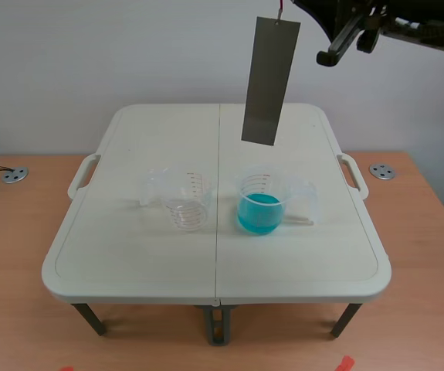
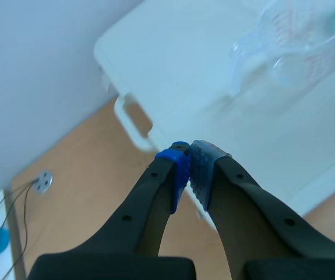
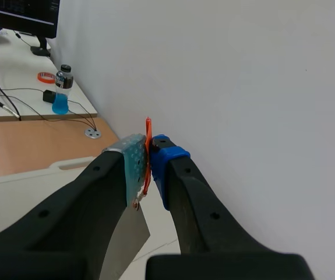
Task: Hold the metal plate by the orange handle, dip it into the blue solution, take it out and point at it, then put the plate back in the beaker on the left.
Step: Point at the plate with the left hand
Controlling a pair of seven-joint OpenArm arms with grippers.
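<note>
right end effector point(image 3: 149, 160) clamps orange handle point(image 3: 148, 133) | scene: metal plate point(image 1: 270, 81) hangs full-length

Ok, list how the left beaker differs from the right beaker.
The left beaker is empty; the right beaker holds blue solution. The left beaker's handle points away from the right beaker, whose handle points the opposite way. Both are clear, graduated, upright on the white table.

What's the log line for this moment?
right tool shut on orange handle | metal plate hanging high, clear of blue solution | left tool shut, empty
</note>
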